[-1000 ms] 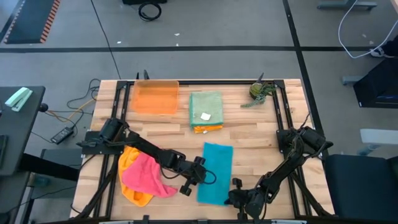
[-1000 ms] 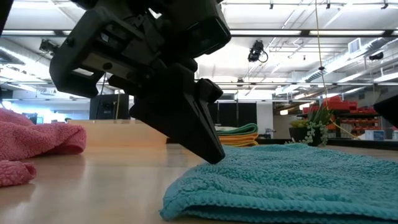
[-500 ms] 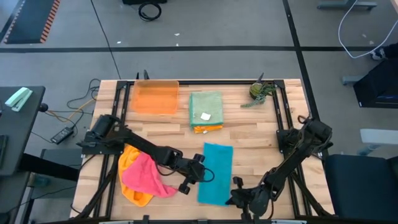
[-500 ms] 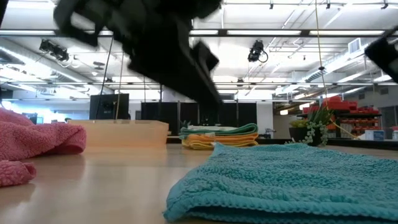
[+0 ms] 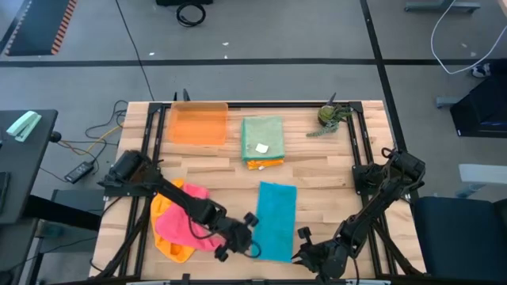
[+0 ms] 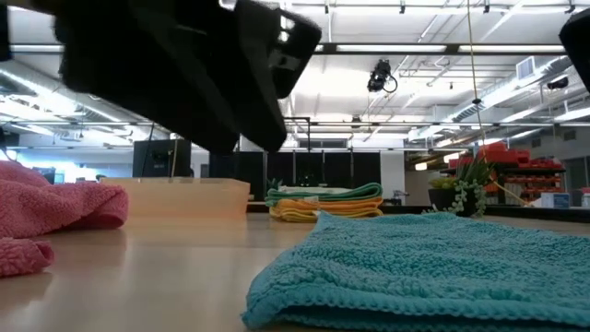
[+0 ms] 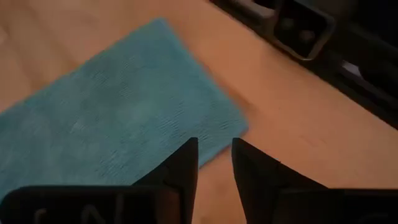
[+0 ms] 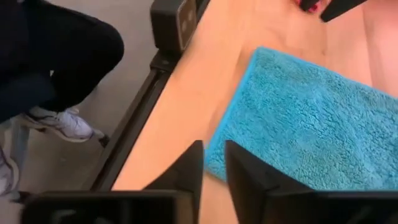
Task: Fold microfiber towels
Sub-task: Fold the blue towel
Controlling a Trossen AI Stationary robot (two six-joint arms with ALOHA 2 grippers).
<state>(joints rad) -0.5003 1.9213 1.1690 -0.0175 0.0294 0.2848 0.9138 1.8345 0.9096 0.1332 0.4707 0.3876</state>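
So far we have a green-topped stack [image 5: 262, 142] done and the teal towel [image 5: 275, 219] folded; both pincers, left [image 5: 238, 247] and right [image 5: 302, 246], hang slightly parted and empty beside it, while pink [image 5: 184, 222] and orange [image 5: 173, 245] wait crumpled.

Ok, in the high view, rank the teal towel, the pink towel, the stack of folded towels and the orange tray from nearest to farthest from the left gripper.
From the left gripper, near the front edge:
1. Teal towel, just to its right.
2. Pink towel, crumpled to its left.
3. Stack of folded towels, farther back, mid-table.
4. Orange tray, back left corner.
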